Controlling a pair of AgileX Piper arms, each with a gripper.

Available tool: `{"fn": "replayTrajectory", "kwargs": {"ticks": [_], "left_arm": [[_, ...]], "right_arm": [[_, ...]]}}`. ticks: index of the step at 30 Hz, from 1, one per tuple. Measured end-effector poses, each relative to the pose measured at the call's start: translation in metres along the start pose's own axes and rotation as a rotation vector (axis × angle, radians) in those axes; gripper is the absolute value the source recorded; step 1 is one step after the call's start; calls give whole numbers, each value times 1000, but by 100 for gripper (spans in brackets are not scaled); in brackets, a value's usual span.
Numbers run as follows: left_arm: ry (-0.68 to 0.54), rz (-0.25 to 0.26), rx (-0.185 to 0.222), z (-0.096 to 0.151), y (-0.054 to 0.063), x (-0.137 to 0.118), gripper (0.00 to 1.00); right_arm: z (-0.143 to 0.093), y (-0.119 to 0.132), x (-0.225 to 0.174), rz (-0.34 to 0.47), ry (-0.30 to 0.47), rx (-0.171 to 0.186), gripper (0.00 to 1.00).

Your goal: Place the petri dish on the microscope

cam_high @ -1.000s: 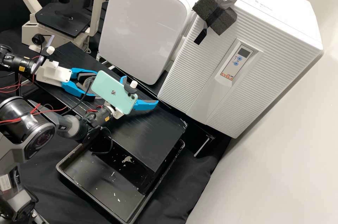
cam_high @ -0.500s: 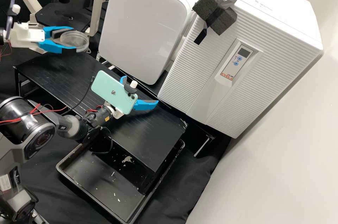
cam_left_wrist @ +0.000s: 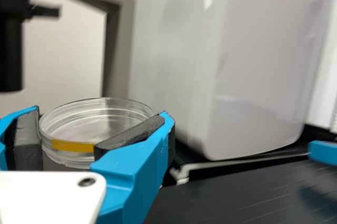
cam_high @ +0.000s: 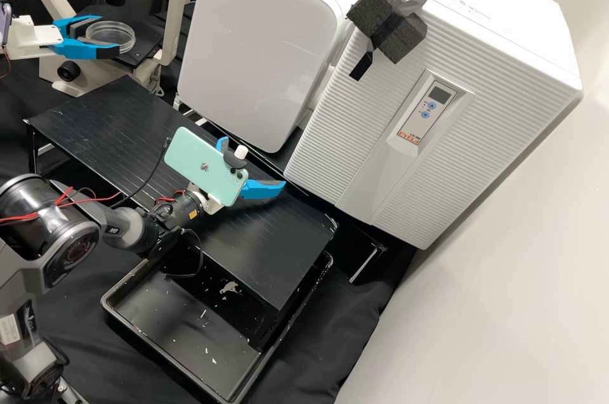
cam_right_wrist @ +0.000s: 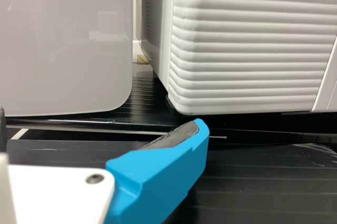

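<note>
Up at the far left of the high view, my left gripper [cam_high: 109, 34] is shut on the clear round petri dish [cam_high: 124, 37]. The dish appears level, overlapping the black stage of the cream microscope [cam_high: 176, 17]; its height above the stage cannot be told. In the left wrist view the pads of my left gripper [cam_left_wrist: 100, 114] hold the dish [cam_left_wrist: 108, 109] at its sides, with yellow tape on its rim; the microscope [cam_left_wrist: 119, 45] stands beyond. My right gripper [cam_high: 252, 164] is over the black rack; in the right wrist view my right gripper [cam_right_wrist: 100, 119] stands open, with nothing between its fingers.
The black rack [cam_high: 279, 245] spans the middle, with a black tray [cam_high: 152, 340] at its front. Behind stand a white rounded machine [cam_high: 254, 42] and a ribbed white unit [cam_high: 342, 156]. A mint phone [cam_high: 204, 166] is mounted on the right arm.
My left gripper has lifted the petri dish from low over the rack, first up and leftward, then farther up to the microscope stage. The right arm has kept still.
</note>
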Motion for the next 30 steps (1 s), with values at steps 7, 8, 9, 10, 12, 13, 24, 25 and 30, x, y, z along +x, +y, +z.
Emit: {"fn": "replayTrajectory", "kwargs": {"ticks": [7, 8, 9, 10, 12, 13, 24, 25, 30], "left_arm": [[89, -1, -3, -31, 2, 4, 0], [102, 2, -4, -35, 3, 5, 0], [112, 3, -4, -38, 4, 6, 0], [128, 2, -6, -43, 4, 6, 0], [159, -2, -8, -50, 6, 8, 0], [177, -2, -12, -54, 7, 9, 0], [211, -7, -14, -66, 10, 27, 0], [211, -4, -18, -65, 10, 30, 0], [217, -4, -31, -64, 7, 41, 0]], "right_arm": [[0, 0, 0, 0, 0, 0, 100], [0, 0, 0, 0, 0, 0, 100], [0, 0, 0, 0, 0, 0, 100], [0, 0, 0, 0, 0, 0, 100], [0, 0, 0, 0, 0, 0, 100], [0, 0, 0, 0, 0, 0, 100], [0, 0, 0, 0, 0, 0, 100], [0, 0, 0, 0, 0, 0, 100], [0, 0, 0, 0, 0, 0, 100]]}}
